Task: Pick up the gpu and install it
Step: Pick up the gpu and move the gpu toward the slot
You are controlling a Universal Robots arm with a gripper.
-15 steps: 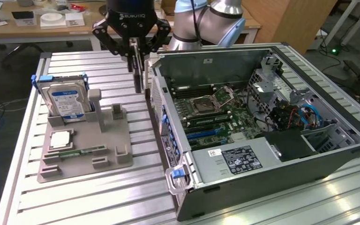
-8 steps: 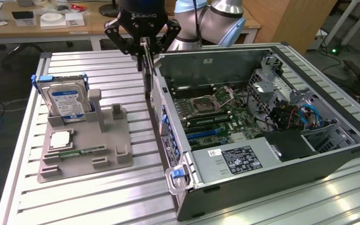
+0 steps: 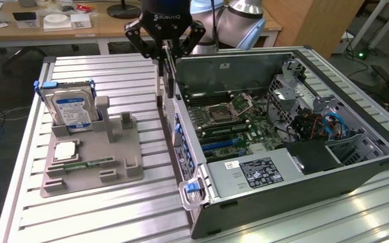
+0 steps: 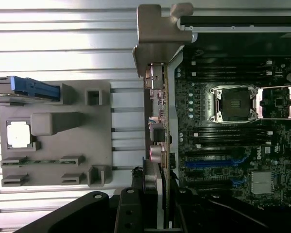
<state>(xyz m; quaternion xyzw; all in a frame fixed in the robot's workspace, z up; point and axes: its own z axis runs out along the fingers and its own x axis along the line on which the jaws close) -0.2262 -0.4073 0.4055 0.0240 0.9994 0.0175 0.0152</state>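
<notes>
1. Grip: the gripper [image 3: 166,49], at upper centre of the exterior frame, has its fingers [image 4: 132,204] clamped on the gpu [image 3: 170,81], one on each flat face near the card's upper edge.
2. Position: the gpu hangs in the air over the wall of the open computer case [image 3: 282,202] that faces the grey holder [image 3: 107,152]. It sits between the holder and the motherboard [image 3: 235,121] and appears to touch neither.
3. Attitude, as judged: the card is held upright and edge-down. The flat faces give the fingers a broad hold, and this keeps the lower edge free to meet the board.
4. Alignment: in the wrist view the card's long edge runs across the line of the blue expansion slots [image 4: 208,162], not along it. It is not seated in any slot.
5. Appearance: seen edge-on, the gpu is a thin dark board with small connectors and components along its length. A silvery bracket [image 4: 157,34] with a bent tab closes one end. The fan face cannot be made out.
6. Surroundings: the holder carries a hard drive [image 3: 71,111] at the left of the exterior frame. The holder and the case both rest on the slatted metal surface [image 3: 113,217].
</notes>
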